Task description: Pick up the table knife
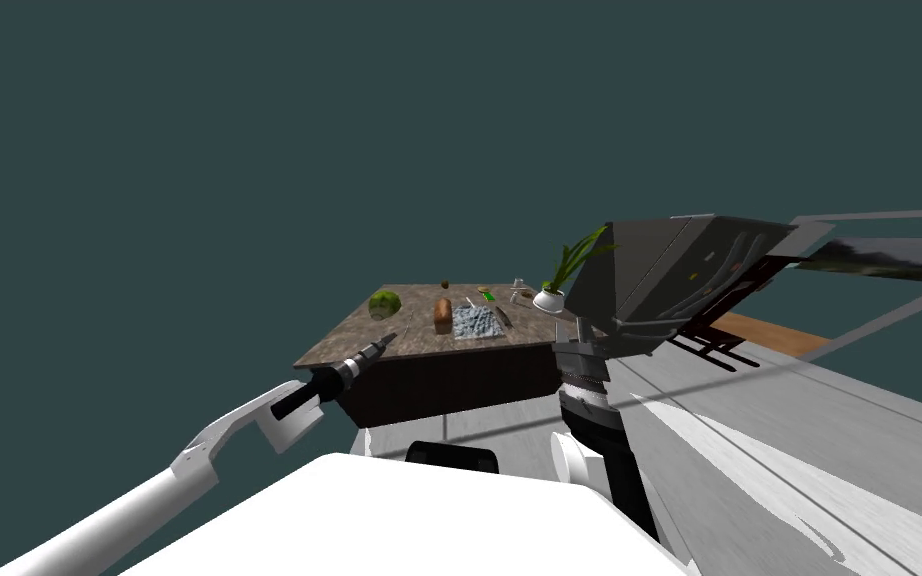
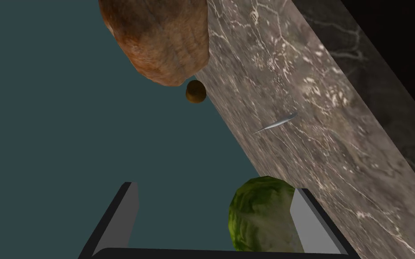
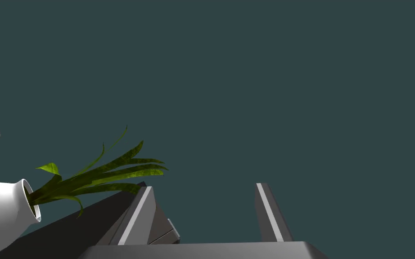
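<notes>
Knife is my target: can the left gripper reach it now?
Probably: the left gripper is open and the knife lies bare on the table, though the cabbage sits close by the gripper.

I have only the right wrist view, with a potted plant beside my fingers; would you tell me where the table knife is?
Observer: The table knife lies flat on the marbled tabletop, between the green lettuce and the bread loaf.
Operator: Thank you; which arm is nearer?
Observer: The left gripper, at the table's near edge, facing the lettuce.
Operator: Are its fingers open?
Observer: Yes, open, holding nothing.
</notes>
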`<state>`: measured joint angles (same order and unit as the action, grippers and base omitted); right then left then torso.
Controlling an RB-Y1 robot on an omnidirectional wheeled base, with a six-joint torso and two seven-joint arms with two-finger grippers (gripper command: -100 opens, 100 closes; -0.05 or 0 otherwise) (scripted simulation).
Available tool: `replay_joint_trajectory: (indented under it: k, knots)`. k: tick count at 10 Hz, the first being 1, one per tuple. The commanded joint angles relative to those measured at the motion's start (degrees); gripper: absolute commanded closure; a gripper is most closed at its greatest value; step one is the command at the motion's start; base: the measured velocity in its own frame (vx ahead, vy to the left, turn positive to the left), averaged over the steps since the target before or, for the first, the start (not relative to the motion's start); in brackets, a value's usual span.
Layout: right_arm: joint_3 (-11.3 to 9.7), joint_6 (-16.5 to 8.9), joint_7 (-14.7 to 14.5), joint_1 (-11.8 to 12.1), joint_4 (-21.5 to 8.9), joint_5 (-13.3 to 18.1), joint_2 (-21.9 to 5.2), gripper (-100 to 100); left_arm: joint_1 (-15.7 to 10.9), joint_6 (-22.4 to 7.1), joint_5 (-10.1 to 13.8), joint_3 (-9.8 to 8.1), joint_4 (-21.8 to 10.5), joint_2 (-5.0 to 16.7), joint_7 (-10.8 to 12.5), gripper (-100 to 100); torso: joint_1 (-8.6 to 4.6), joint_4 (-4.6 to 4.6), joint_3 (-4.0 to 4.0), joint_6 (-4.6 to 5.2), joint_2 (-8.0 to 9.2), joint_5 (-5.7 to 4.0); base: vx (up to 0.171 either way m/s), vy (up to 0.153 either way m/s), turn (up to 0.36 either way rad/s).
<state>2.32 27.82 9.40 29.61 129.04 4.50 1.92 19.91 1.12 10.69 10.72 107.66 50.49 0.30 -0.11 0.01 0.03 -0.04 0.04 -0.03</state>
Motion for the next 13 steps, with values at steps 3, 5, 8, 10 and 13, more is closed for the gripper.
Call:
replay_joint_trajectory:
  k: [3, 5, 8, 10, 13]
  knots:
    - [0.0, 0.0, 0.0, 0.0, 0.0, 0.0, 0.0, 0, -1.8, -3.2, 0.7, 2.62, -4.3, 5.8, 1.1, -100, 0.01, 0.0, -0.01, -0.01, -0.01, 0.0, 0.001, -0.045, -0.171]
    - [0.0, 0.0, 0.0, 0.0, 0.0, 0.0, 0.0, 0, -2.7, -4.6, 1.0, 3.8, -5.8, 8.7, 1.7, -100, 0.02, -0.01, -0.02, 0.0, -0.04, 0.01, 0.008, -0.037, -0.189]
    - [0.0, 0.0, 0.0, 0.0, 0.0, 0.0, 0.0, 0, -3.5, -5.9, 1.3, 4.97, -8.3, 11.9, 2.2, -100, 0.03, -0.01, -0.03, 0.03, -0.05, 0.01, 0.008, -0.031, -0.147]
    - [0.0, 0.0, 0.0, 0.0, 0.0, 0.0, 0.0, 0, -4.4, -7.2, 1.5, 6.15, -10.4, 14.5, 2.8, -100, 0.02, -0.01, -0.04, 0.02, -0.07, 0.0, 0.017, -0.033, -0.161]
    - [0.0, 0.0, 0.0, 0.0, 0.0, 0.0, 0.0, 0, -6.0, -9.5, 2.0, 8.57, -14.5, 19.2, 3.8, -100, 0.06, -0.01, -0.03, -0.04, -0.05, 0.01, 0.017, -0.03, -0.189]
